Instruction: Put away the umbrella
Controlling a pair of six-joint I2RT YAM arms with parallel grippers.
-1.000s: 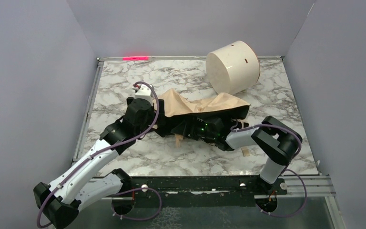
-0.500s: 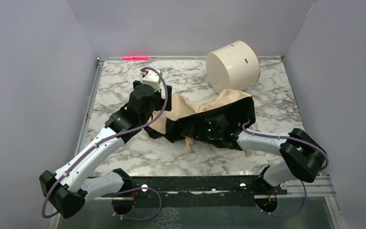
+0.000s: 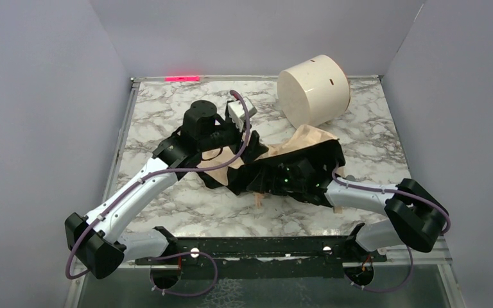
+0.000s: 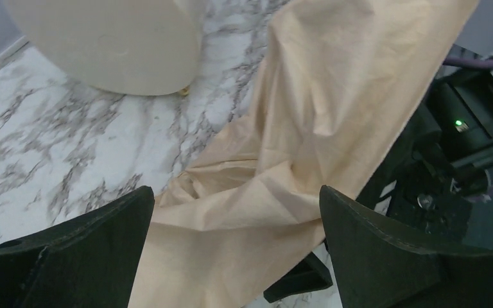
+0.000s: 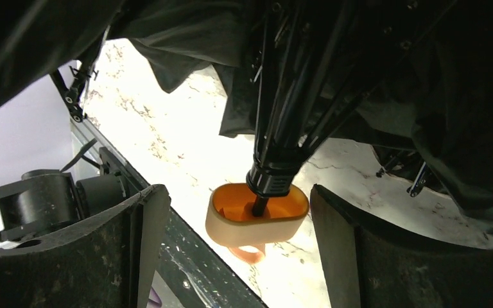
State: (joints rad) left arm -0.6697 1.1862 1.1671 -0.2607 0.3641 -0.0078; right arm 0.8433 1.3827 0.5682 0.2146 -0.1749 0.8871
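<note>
The umbrella lies half collapsed in the middle of the table, beige fabric on top and black lining and ribs below. My left gripper hovers open over the creased beige fabric, touching nothing. My right gripper reaches in under the canopy and is open. The peach handle knob sits between its fingers with a gap on each side. A strap loop hangs under the knob. In the top view the right fingers are hidden among the black folds.
A white cylindrical drum lies on its side at the back right, close to the umbrella's far edge. Grey walls enclose the marble table on three sides. A black rail runs along the near edge.
My left arm has swung away from the umbrella's left end, back and to the right, and opened slightly wider. My right arm has moved slightly right under the canopy, and the umbrella has shifted right.
</note>
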